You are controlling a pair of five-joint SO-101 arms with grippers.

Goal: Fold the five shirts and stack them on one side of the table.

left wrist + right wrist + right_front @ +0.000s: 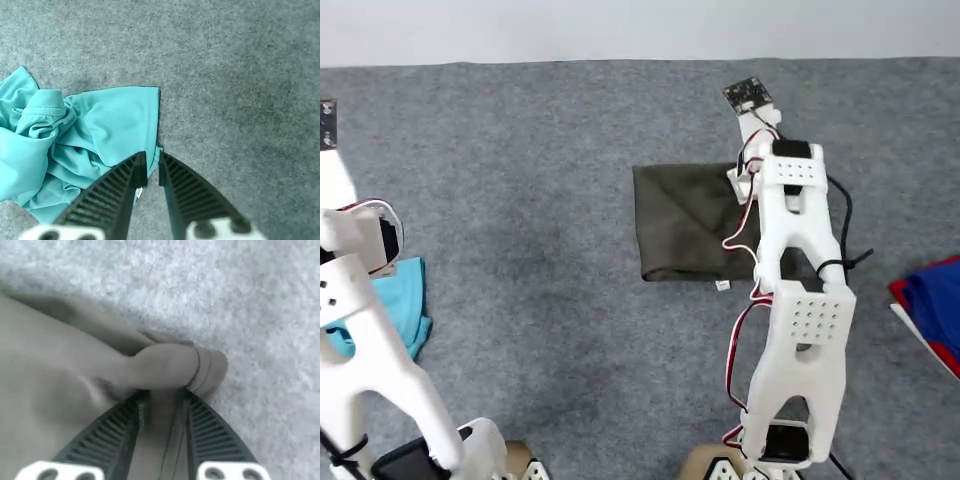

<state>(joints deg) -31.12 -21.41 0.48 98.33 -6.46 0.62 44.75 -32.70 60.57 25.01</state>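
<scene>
Right gripper [165,395] clamps a rolled edge of the dark olive fabric shirt [680,225], part-folded near the middle of the grey felt bench [520,150], likely to draw the fold over, while left gripper [153,159], closed to a slit and empty, hangs above the crumpled teal shirt [115,120].

Three shirts, olive shirt [685,220], teal shirt [408,295], blue shirt [932,300], two arms [800,300]
</scene>
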